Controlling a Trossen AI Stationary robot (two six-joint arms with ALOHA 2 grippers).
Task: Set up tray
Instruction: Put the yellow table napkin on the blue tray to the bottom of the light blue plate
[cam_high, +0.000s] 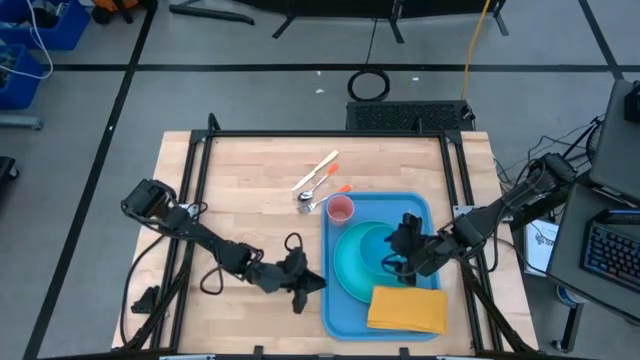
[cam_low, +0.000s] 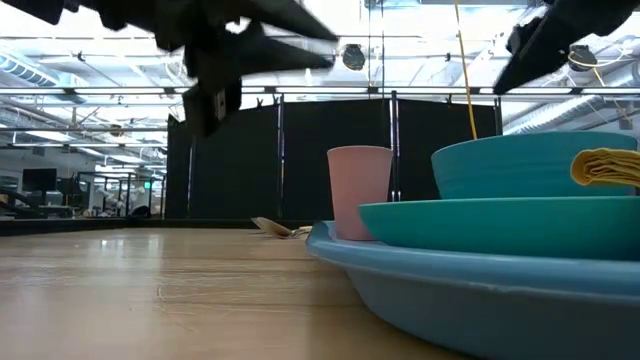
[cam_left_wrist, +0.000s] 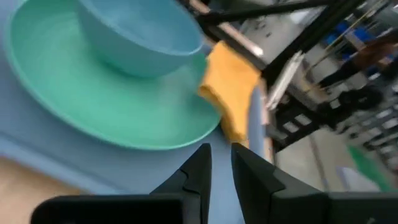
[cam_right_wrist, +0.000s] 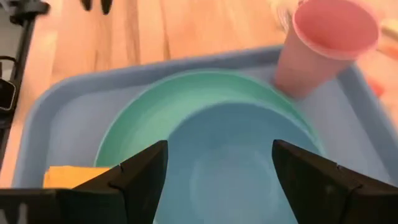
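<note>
The tray serves as the landmark: a large flat blue plastic rectangle with rounded corners and a low raised rim, lying on the wooden table toward its right half and near edge. At the tray's near end a folded yellow-orange napkin lies inside the rim; just beyond it sits a round turquoise plate carrying a blue bowl, and at the tray's far left corner stands a pink cup, upright. Just outside the tray's left rim, toward its near corner, the left gripper hovers with its two fingers nearly pinched together and nothing between them. Over the tray's right side, above the bowl, the right gripper hangs with its jaws spread wide and empty, the bowl directly under them in the right wrist view. Beyond the tray's far left corner, on bare wood, lie a metal spoon, a pale wooden utensil and a small orange-handled piece, all close to the cup but off the tray. Judging by this, the dishes are already placed and the cutlery is still to come; that later step would call for one arm to reach past the far left corner, pinch a thin utensil flat off the wood, and carry it onto a free part of the tray.
</note>
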